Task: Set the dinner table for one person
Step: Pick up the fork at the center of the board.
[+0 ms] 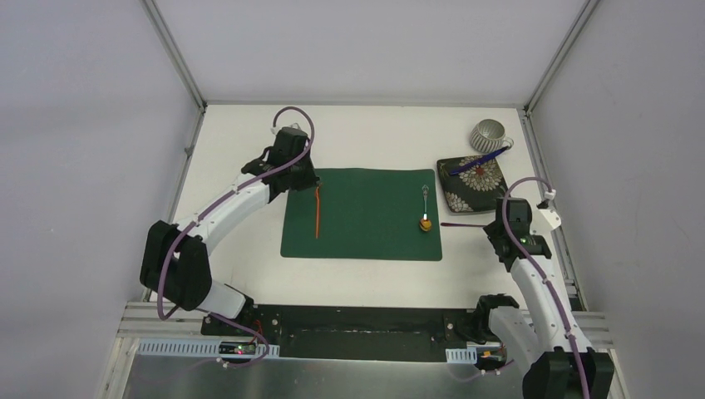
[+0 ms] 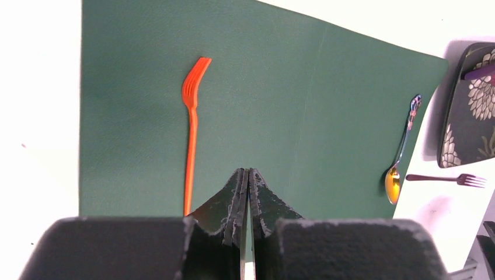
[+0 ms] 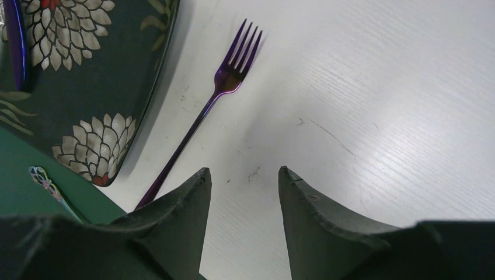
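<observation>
Right wrist — purple fork beside plate

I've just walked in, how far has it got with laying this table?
Done, it seems: an orange fork and a spoon lie on the green placemat. In hand: nothing. The left pincer is shut and empty above the mat; the right pincer hangs open beside a purple fork on the table. To do: the flowered plate, a blue utensil on it, and the ribbed cup sit off the mat, far right.
</observation>
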Robot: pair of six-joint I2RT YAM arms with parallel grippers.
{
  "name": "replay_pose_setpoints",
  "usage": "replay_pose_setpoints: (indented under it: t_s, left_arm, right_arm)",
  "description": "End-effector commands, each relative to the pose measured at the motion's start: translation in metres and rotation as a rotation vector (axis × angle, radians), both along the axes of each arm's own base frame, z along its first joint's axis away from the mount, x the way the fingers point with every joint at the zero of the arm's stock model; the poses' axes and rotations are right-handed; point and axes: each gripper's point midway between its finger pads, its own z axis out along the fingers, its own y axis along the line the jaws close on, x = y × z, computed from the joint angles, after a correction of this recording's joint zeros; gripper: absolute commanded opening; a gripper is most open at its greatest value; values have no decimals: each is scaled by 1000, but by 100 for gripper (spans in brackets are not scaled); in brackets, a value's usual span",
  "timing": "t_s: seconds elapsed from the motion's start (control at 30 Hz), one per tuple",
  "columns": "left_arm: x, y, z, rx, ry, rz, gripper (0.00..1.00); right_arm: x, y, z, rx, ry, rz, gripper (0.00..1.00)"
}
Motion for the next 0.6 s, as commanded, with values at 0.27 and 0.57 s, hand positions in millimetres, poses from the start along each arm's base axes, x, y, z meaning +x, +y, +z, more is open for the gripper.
replay_pose_setpoints:
  t_s: [0.27,0.57]
  left_arm:
    - [20,-29,-23,-83,12,-45,4]
    - [23,-30,-31,-91,25,-55,4]
  right_arm:
    - [-17,-23,3,54,-23,-188,51]
    - [-1,-37,-38,245,-20,-258,50]
